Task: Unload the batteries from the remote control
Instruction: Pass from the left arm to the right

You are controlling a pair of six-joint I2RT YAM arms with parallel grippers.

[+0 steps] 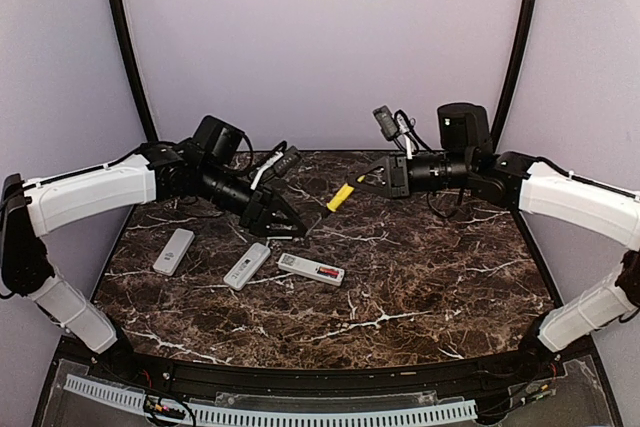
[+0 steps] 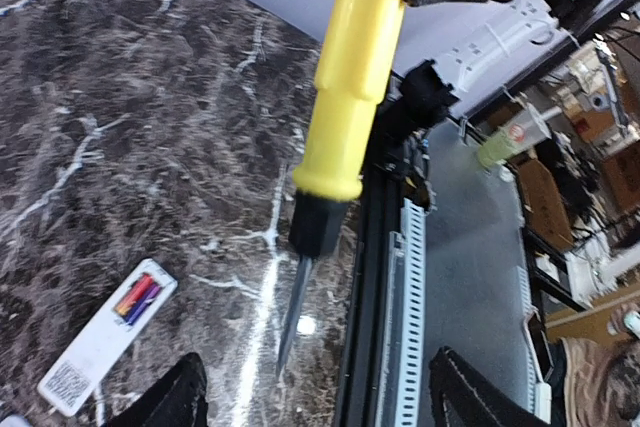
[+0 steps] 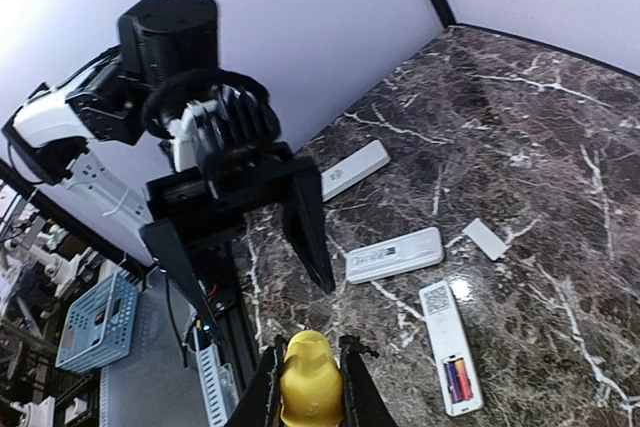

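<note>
Right gripper point(image 1: 362, 184) clamped tight on the yellow handle of a screwdriver point(image 1: 341, 195), held above the table point(image 1: 420, 277), tip slanting down toward the left gripper point(image 1: 285, 234). Left gripper spread wide, holding nothing, close by the tip. Lower, on the marble, batteries point(image 1: 326, 272), orange-red and blue, seated in the open remote point(image 1: 300, 266); second remote point(image 1: 247, 265) and third remote point(image 1: 173, 251) to its left.

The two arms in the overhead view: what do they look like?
Both the left arm and right arm have smooth white shells over black cylindrical joints. The left end effector and right end effector are black, each with two fingers. Black and white cables loop at the wrists.
</note>
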